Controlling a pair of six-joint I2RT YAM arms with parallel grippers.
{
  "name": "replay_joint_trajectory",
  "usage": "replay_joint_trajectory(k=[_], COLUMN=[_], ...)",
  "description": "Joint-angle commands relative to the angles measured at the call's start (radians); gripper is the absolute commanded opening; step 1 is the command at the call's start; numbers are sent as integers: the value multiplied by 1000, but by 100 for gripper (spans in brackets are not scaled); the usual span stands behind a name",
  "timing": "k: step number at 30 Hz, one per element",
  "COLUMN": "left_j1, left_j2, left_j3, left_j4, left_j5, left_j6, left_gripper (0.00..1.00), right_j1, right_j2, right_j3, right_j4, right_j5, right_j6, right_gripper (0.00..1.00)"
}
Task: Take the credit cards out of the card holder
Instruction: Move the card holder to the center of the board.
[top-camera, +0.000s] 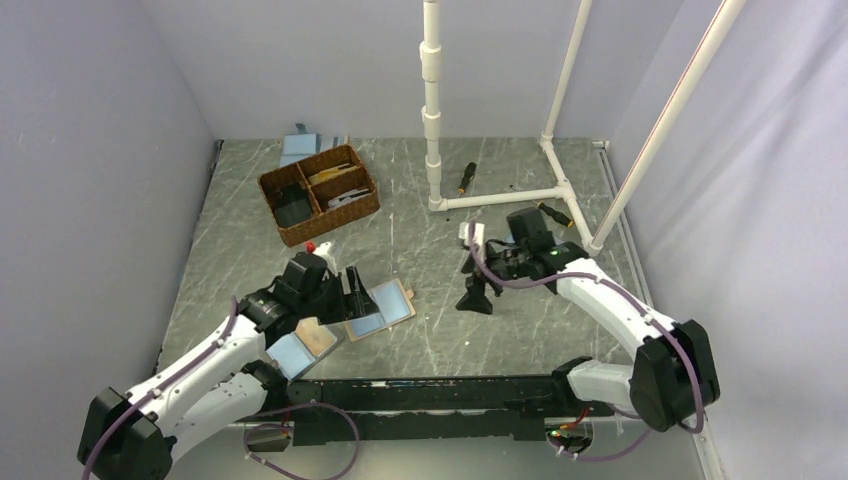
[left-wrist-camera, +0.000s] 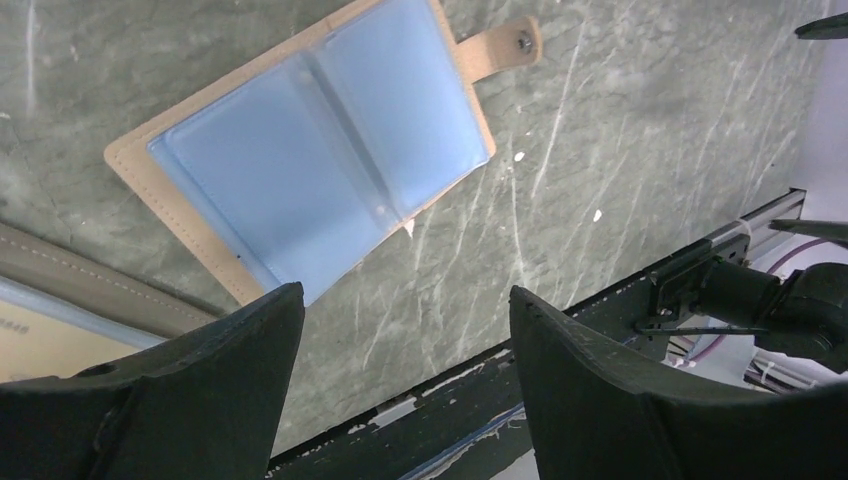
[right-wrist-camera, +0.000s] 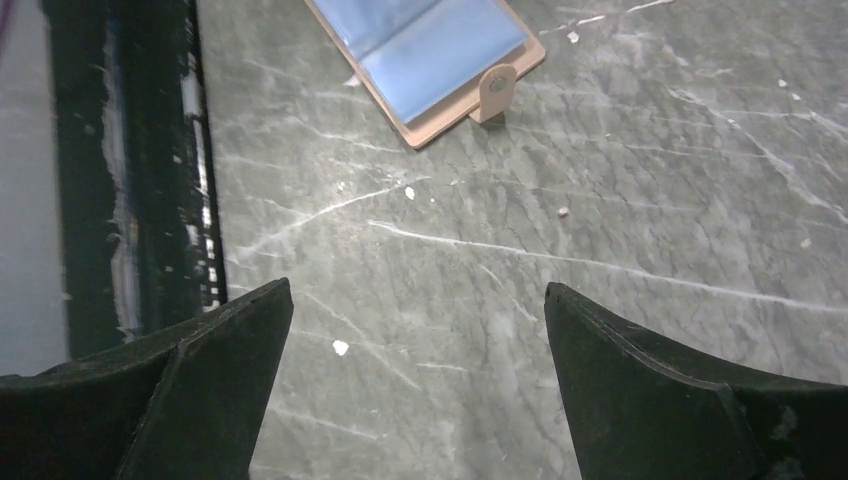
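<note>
We count at least seven things on the table, and two grippers.
At least four card folders: the card holder (top-camera: 385, 305), a half-brown folder (top-camera: 305, 345), a blue one behind the basket and a blue one by the right arm. Two screwdrivers (top-camera: 466, 178) (top-camera: 553, 213). One wicker basket (top-camera: 330, 225). One left gripper (left-wrist-camera: 405, 295), one right gripper (right-wrist-camera: 417, 288).

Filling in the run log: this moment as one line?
card holder: open flat on table | left gripper: open, empty, hovering by it | right gripper: open, empty, apart

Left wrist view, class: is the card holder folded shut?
No: the card holder lies spread open on the table, its light-blue inside facing up and its snap tab unfastened.
</note>
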Motion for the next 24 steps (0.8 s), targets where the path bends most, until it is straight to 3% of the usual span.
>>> replay_joint_trajectory(k=[1, 8, 14, 24], left_j1=[-3, -3, -5, -5], left_j2=[-21, -59, -109, -183], left_j3=[-41, -100, -70, -99], left_j4=[34, 65, -23, -71], left_j5=[-30, -49, -91, -126], left_j6=[-73, -172, -178, -206], left_gripper=[80, 80, 80, 80], right_j1=[146, 273, 325, 409], right_j2=[56, 225, 313, 476], right_j3=[-12, 65, 66, 167], right_j4=[170, 282, 526, 489], right_j5=[253, 331, 373, 436], right_j6=[-34, -155, -92, 47], right_gripper=[99, 99, 95, 65])
